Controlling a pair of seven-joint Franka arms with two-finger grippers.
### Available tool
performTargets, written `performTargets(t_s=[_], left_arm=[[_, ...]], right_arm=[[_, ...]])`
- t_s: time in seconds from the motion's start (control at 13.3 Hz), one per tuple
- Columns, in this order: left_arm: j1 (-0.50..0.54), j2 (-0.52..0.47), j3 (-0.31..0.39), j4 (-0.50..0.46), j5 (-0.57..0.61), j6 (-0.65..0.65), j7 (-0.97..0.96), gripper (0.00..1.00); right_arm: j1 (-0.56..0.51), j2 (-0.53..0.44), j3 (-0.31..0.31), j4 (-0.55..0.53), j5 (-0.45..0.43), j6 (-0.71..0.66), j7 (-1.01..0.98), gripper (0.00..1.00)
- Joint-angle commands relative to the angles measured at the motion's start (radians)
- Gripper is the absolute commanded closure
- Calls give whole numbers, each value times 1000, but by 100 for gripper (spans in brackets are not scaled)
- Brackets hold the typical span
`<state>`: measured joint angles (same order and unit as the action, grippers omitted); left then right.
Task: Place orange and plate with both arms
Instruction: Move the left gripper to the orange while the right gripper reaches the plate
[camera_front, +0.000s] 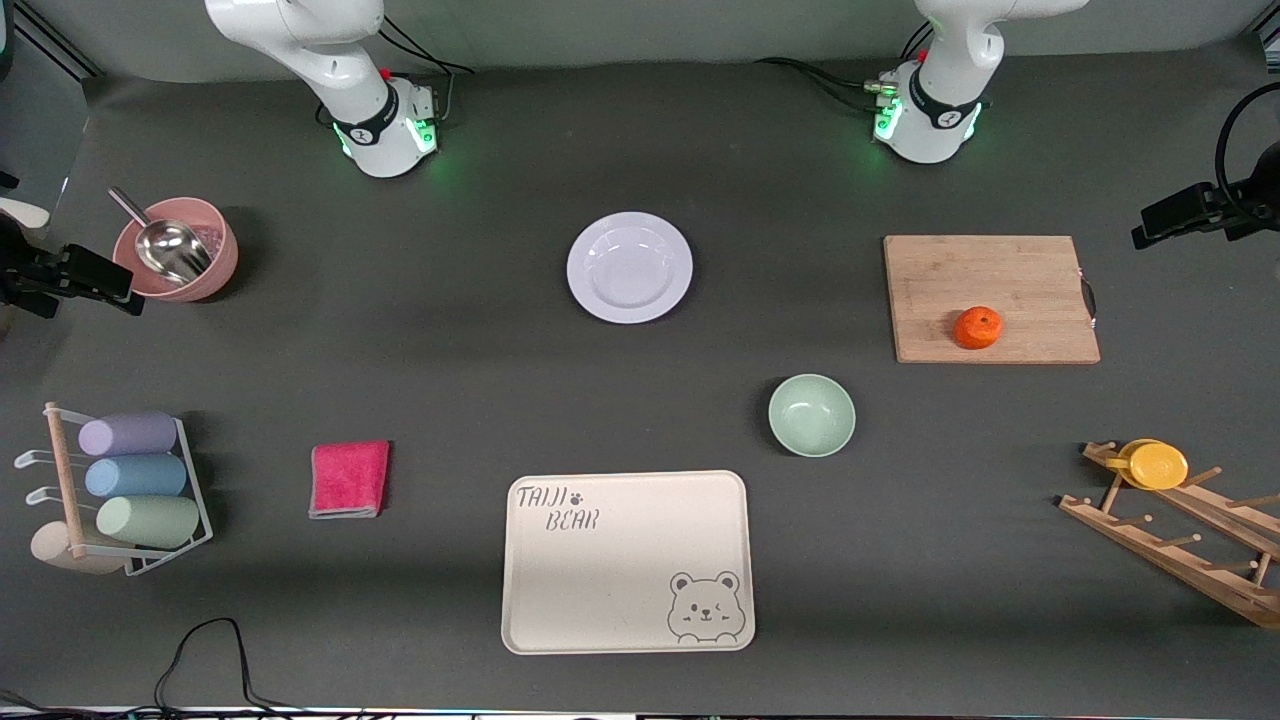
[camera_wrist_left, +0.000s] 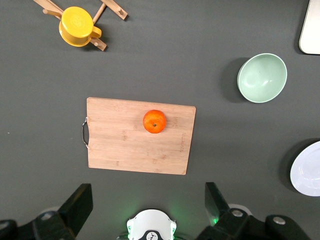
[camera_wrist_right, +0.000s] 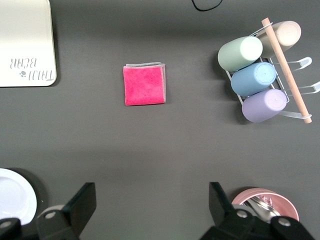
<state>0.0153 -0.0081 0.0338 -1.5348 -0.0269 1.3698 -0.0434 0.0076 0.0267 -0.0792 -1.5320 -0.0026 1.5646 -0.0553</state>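
Note:
The orange (camera_front: 978, 327) lies on a wooden cutting board (camera_front: 1000, 290) toward the left arm's end of the table; it also shows in the left wrist view (camera_wrist_left: 155, 121). The pale lavender plate (camera_front: 629, 267) lies on the table between the two bases, and its edge shows in both wrist views (camera_wrist_left: 307, 170) (camera_wrist_right: 15, 195). My left gripper (camera_wrist_left: 148, 205) is open and empty, high over the table. My right gripper (camera_wrist_right: 151, 202) is open and empty, high over bare table. Both grippers show in the front view.
A mint-green bowl (camera_front: 811, 414) and a cream bear tray (camera_front: 627, 560) lie nearer the camera than the plate. A pink cloth (camera_front: 349, 479), a cup rack (camera_front: 130, 490) and a pink bowl with a scoop (camera_front: 180, 250) are toward the right arm's end. A wooden rack with a yellow cup (camera_front: 1160, 465) is near the board.

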Motion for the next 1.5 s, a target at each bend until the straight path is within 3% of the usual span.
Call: performTargets(t_s=[0.0, 0.53, 0.75, 0.97, 1.2, 1.43], left_arm=[[3, 19, -2, 27, -12, -26, -13, 0], [3, 23, -3, 27, 2, -38, 2, 0], [-6, 25, -8, 27, 25, -41, 4, 0], [-8, 5, -9, 18, 24, -99, -7, 0], [-3, -102, -6, -89, 21, -100, -4, 0], [-5, -260, -6, -305, 21, -5, -7, 0]], right_arm=[[5, -8, -2, 7, -16, -20, -14, 0], [6, -39, -1, -13, -14, -74, -14, 0], [15, -126, 6, -100, 12, -77, -9, 0], [93, -204, 4, -177, 13, -77, 11, 0], [169, -269, 2, -246, 13, -66, 70, 0], [239, -277, 4, -260, 13, -66, 181, 0]])
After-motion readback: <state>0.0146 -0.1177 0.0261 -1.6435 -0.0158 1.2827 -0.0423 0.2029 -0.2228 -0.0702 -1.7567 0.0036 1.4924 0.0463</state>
